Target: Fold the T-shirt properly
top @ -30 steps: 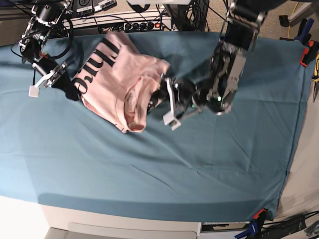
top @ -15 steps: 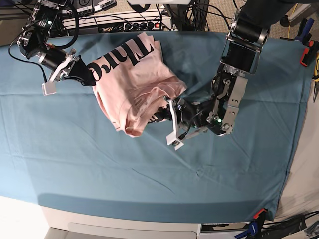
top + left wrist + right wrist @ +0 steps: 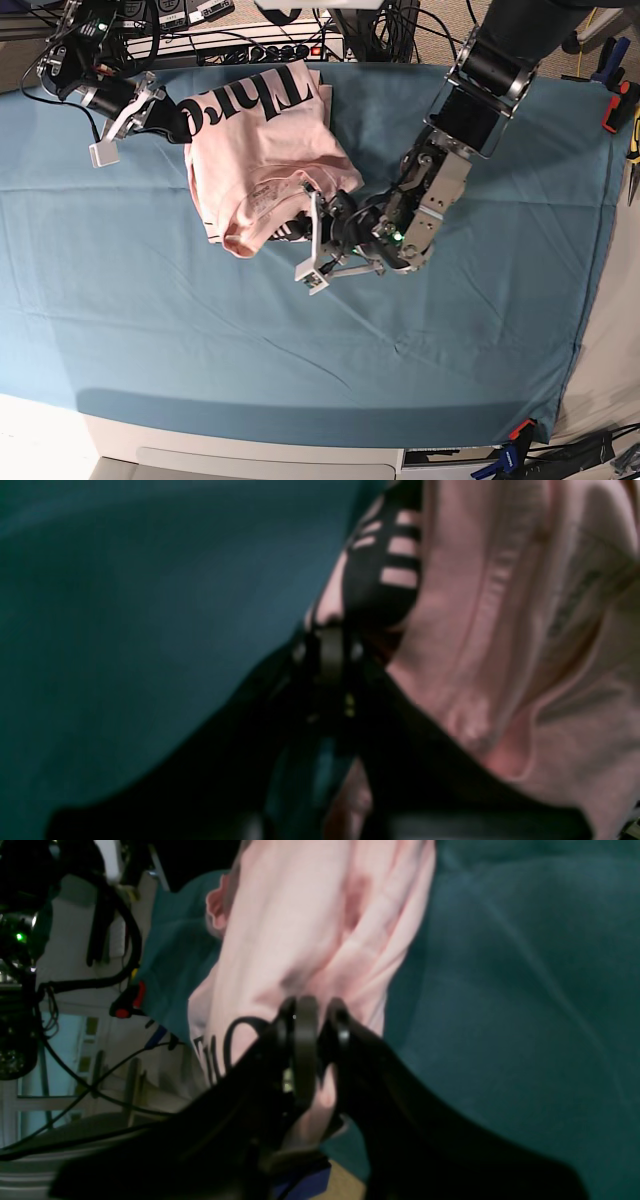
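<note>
The pale pink T-shirt (image 3: 262, 150) lies bunched at the back left of the teal table cloth (image 3: 450, 330), with its black lettering facing up along the far side. My right gripper (image 3: 182, 124) is shut on the shirt's left edge beside the lettering. The right wrist view shows its fingers (image 3: 306, 1030) pinching pink fabric (image 3: 300, 930). My left gripper (image 3: 308, 212) is shut on the shirt's front right fold. In the blurred left wrist view its fingertips (image 3: 327, 652) clamp cloth (image 3: 475, 630) next to a black printed patch.
Electronics and cables (image 3: 250, 40) line the table's back edge. Clamps and tools (image 3: 615, 95) sit at the right edge. A white wrist camera mount sticks out from the left arm, another (image 3: 100, 155) from the right arm.
Both grippers kept hold while the shirt shifted toward the back. The right gripper moved up and inward, and the left gripper moved inward, so the bundle is more compact.
</note>
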### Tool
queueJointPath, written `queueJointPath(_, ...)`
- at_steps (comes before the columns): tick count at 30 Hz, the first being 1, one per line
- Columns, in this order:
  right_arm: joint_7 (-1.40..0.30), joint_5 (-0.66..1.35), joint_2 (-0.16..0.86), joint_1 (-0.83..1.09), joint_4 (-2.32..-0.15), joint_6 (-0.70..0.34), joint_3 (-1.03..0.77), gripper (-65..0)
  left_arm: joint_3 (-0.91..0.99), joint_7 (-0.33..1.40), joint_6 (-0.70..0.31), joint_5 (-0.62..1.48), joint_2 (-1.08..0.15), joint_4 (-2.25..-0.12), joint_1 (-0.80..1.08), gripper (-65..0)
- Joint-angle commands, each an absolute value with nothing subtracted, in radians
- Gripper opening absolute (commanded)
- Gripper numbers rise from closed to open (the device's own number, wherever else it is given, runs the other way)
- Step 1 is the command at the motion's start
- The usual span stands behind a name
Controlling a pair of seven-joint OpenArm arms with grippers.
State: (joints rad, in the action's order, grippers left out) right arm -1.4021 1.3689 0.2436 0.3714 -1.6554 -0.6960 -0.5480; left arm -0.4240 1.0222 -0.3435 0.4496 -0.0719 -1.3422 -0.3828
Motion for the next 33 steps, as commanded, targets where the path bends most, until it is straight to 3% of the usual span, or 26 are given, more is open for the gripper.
queueJointPath(1, -1.396, 1.391, 0.257, 0.377, -1.672, -0.698, -0.555, -65.0, -0.417, 0.992, -0.336, 0.448, -0.058, -1.358, -0.421, -65.0)
queueJointPath(18, -1.396, 1.362, 0.194, 0.382, -1.672, -0.698, -0.519, -65.0, -0.417, 0.972, -0.333, 0.414, -0.029, -1.358, -0.421, -65.0)
queueJointPath(19, -1.396, 1.360, 0.194, 0.382, -1.672, -0.698, -0.519, -64.5, -0.417, 0.972, -0.333, 0.414, -0.029, -1.358, -0.421, -61.3)
queueJointPath(22, -1.396, 1.357, 0.194, 0.382, -1.672, -0.698, -0.519, -43.9, -0.417, 0.973, -0.333, 0.409, -0.032, -1.358, -0.421, -42.2)
queueJointPath(24, -1.396, 1.324, 0.194, 0.379, -1.672, -0.698, -0.519, -38.4, -0.416, 0.980, -0.332, 0.383, -0.032, -1.358, -0.421, -35.7)
queueJointPath(33, -1.394, 1.091, 0.263, 0.222, -1.672, -0.698, -0.544, -38.4, -0.416, 0.979, -0.284, 0.319, -0.121, -1.360, -0.463, -35.6)
